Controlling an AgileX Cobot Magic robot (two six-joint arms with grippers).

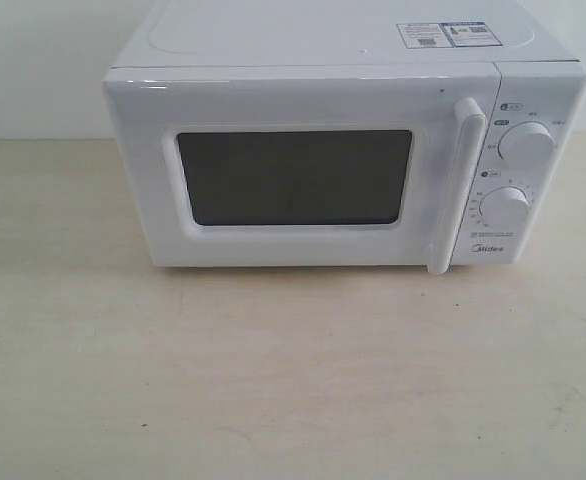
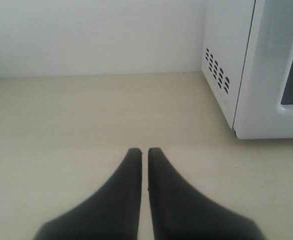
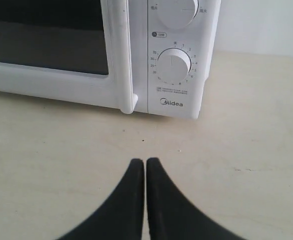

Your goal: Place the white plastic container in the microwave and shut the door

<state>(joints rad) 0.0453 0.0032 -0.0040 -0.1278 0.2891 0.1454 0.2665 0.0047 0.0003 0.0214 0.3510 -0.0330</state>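
The white plastic container shows in none of the three views, so I cannot say where it sits or how it looks; it may already be behind the dark window (image 1: 293,178), which gives nothing away.

The microwave (image 1: 303,40) stands at 12 o'clock on the pale counter (image 1: 273,380). Its door (image 1: 163,170) is shut flush, with the long white handle (image 1: 460,185) upright toward 3 o'clock and the two round dials (image 1: 526,143) beyond it.

The left pincer (image 2: 144,151) is clenched on nothing, its dark tips almost meeting, low over the counter with the microwave's vented side at its 2 o'clock. The right pincer (image 3: 145,161) is likewise clenched and empty, with the handle's foot and the lower dial at its 12 o'clock.

Going by its name alone, the container should be light, fairly stiff and smooth enough to slip. It would best be taken across its narrow sides, below the lid's rim, and kept level.
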